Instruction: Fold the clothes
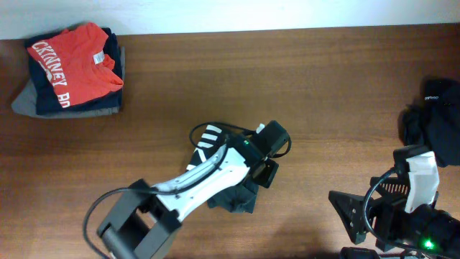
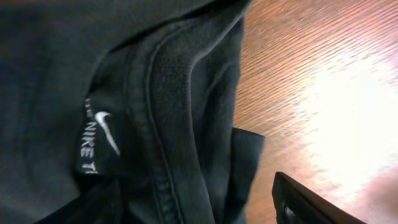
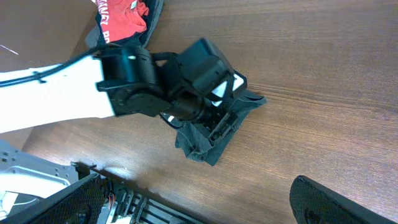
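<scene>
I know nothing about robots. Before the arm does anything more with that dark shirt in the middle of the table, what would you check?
1. Left gripper open: ok, its fingers stand apart over the cloth.
2. Dark shirt lying flat: not ok, it is bunched up under the arm.
3. Which part of the shirt lies under the fingers: ok, the collar with its Nike label.
4. Right gripper free to help: ok, open and holding nothing.
5. Folded stack with the red shirt on top, out of the way: ok, apart in a far corner.
6. Number of dark clothes heaped by the right arm: cannot tell.
</scene>
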